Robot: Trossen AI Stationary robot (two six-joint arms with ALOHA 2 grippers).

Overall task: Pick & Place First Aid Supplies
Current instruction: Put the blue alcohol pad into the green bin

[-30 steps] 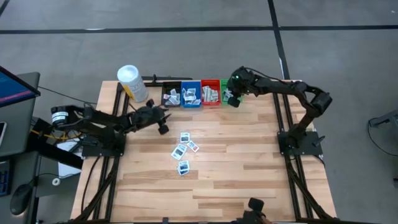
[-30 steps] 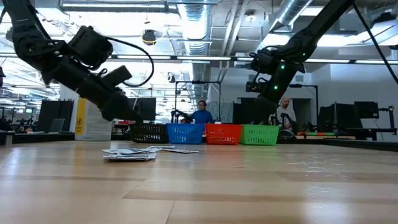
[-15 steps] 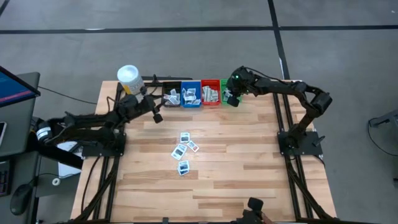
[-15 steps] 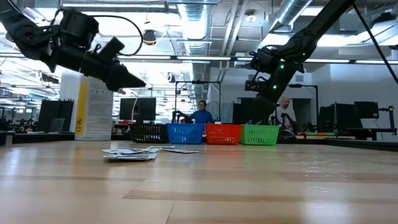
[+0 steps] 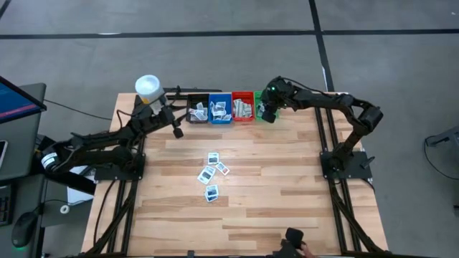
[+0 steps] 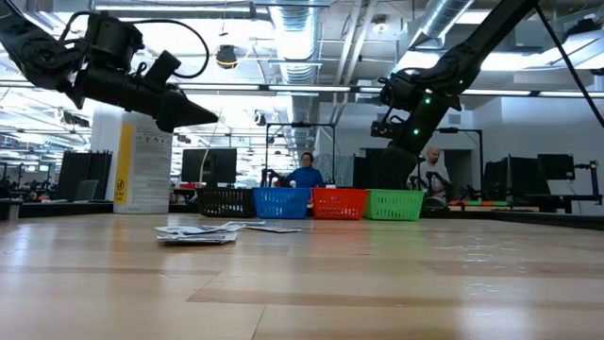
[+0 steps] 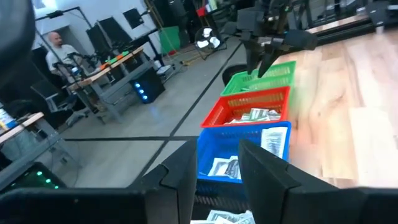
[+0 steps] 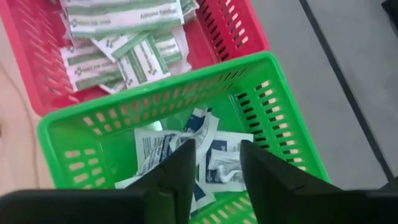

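Several small white-and-blue packets (image 5: 213, 172) lie loose on the wooden table's middle, shown in the low view as a flat pile (image 6: 200, 232). Black (image 5: 196, 112), blue (image 5: 220, 112), red (image 5: 243, 108) and green (image 5: 259, 106) bins stand in a row at the far edge, each holding packets. My right gripper (image 8: 214, 174) hangs open just above the green bin (image 8: 267, 93), over the packets in it (image 8: 205, 155). My left gripper (image 5: 176, 131) is open in the air left of the black bin, pointing along the bin row, with nothing between its fingers (image 7: 214, 180).
A white-capped white container with a yellow stripe (image 5: 149, 90) stands at the far left corner, close behind my left arm. The red bin (image 8: 37, 87) holds green-striped strips. Bare wood fills the table's near half. People sit at desks beyond the table (image 6: 307, 174).
My left gripper has risen from beside the loose packets and gone toward the table's far left corner, ending level and left of the black bin. The packets on the table have stayed where they were.
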